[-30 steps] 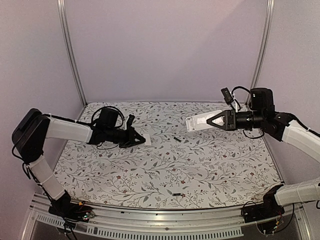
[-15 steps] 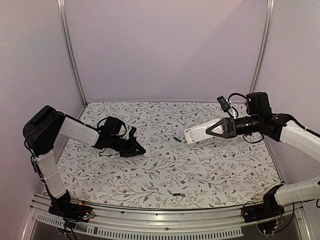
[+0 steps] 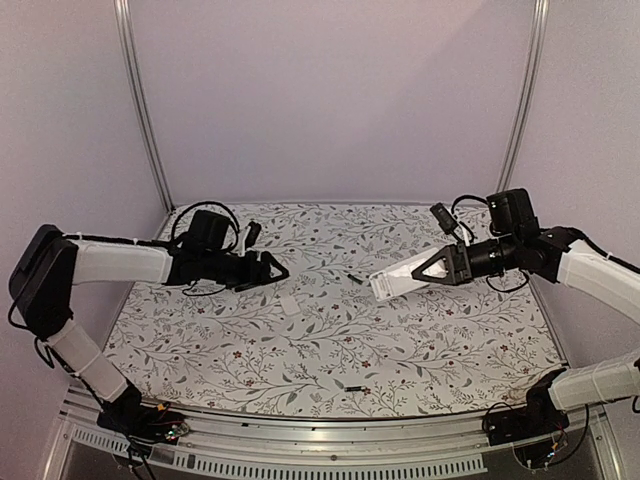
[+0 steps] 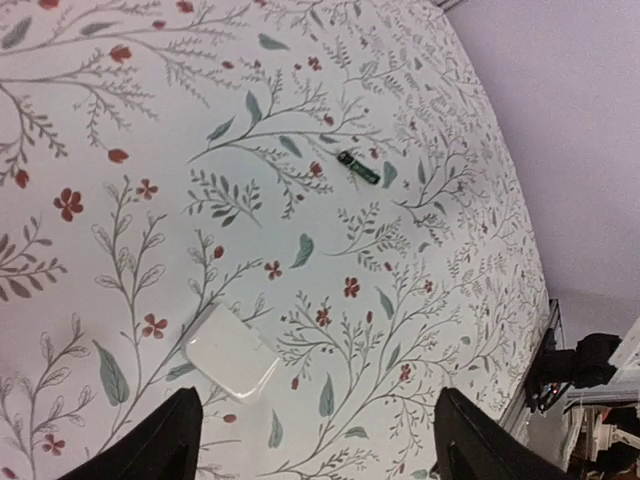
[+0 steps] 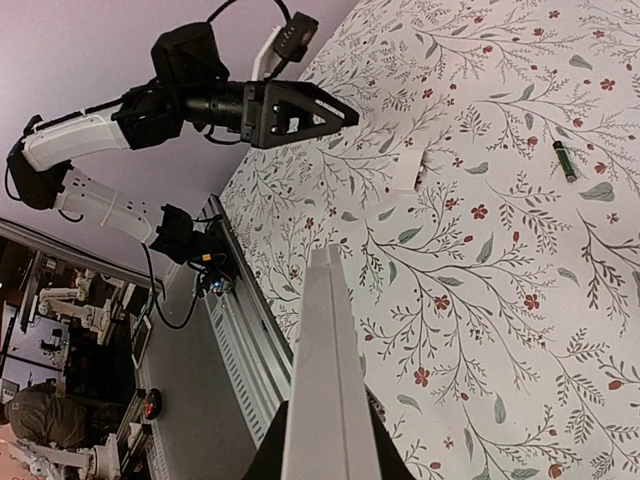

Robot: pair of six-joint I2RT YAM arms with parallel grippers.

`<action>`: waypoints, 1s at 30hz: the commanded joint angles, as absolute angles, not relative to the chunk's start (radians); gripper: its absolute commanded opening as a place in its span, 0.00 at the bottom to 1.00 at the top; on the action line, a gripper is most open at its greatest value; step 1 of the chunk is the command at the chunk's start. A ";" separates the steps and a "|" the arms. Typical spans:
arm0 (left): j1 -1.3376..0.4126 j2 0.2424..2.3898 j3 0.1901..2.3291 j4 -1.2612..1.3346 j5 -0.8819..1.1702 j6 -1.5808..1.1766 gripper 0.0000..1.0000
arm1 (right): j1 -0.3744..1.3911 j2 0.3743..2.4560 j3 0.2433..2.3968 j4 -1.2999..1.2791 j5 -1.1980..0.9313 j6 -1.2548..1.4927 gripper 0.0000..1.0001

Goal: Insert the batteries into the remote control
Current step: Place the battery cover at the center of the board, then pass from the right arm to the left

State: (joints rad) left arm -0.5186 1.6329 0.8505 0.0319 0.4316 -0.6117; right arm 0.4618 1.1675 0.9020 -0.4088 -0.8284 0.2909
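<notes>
Our left gripper [image 3: 272, 267] hovers just left of the cover plate [image 3: 291, 303], jaws spread and holding nothing. The plate lies flat on the tabletop [image 3: 450, 340]. Right of the plate and slightly farther back lies one battery [image 3: 354, 278]. The other battery [image 3: 353, 385] sits right of the plate, near the front edge. Farther right of the plate, our right gripper [image 3: 422, 270] holds the remote control [image 3: 392, 284] in the air, jaws pinching its end. We judge a left-gripper hold on the remote control comes next. We should set the spread jaws around the remote's free end in the air, then close.
</notes>
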 commanded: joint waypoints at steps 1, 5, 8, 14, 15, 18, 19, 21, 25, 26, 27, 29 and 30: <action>-0.626 1.462 0.920 0.014 0.389 -0.394 0.84 | 0.492 1.198 0.926 -0.443 -0.862 0.265 0.00; -0.782 1.405 0.973 -0.030 0.308 -0.172 0.99 | 0.515 1.233 0.965 -0.447 -0.876 0.268 0.00; -0.863 1.432 1.039 -0.088 0.288 -0.063 1.00 | 0.540 1.260 0.996 -0.469 -0.887 0.260 0.00; -1.010 1.559 1.205 -0.227 0.259 0.079 0.99 | 0.570 1.306 1.034 -0.498 -0.878 0.244 0.00; -1.029 1.583 1.228 -0.243 0.242 0.094 0.99 | 0.572 1.307 1.038 -0.497 -0.876 0.247 0.00; -1.080 1.640 1.285 -0.271 0.154 0.134 1.00 | 0.577 1.315 1.051 -0.484 -0.877 0.264 0.00; -1.092 1.656 1.304 -0.285 0.132 0.143 0.99 | 0.580 1.316 1.053 -0.479 -0.877 0.271 0.00; -1.110 1.687 1.332 -0.298 0.091 0.151 1.00 | 0.585 1.322 1.057 -0.474 -0.877 0.279 0.00; -1.135 1.733 1.382 -0.323 -0.012 0.172 0.96 | 0.598 1.336 1.061 -0.471 -0.881 0.287 0.00; -1.142 1.740 1.391 -0.326 -0.046 0.174 0.94 | 0.600 1.338 1.063 -0.469 -0.882 0.290 0.00; -1.145 1.750 1.400 -0.330 -0.067 0.175 0.92 | 0.602 1.341 1.063 -0.466 -0.883 0.292 0.00; -1.150 1.765 1.417 -0.344 -0.088 0.183 0.86 | 0.606 1.346 1.067 -0.463 -0.885 0.300 0.01; -1.153 1.771 1.423 -0.348 -0.103 0.186 0.83 | 0.608 1.348 1.070 -0.463 -0.886 0.302 0.01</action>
State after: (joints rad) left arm -1.1305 1.7424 1.3815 -0.3016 0.0036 0.1555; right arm 0.5957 1.3369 1.0298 -0.4843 -0.8669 0.2813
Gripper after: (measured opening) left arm 0.872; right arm 0.135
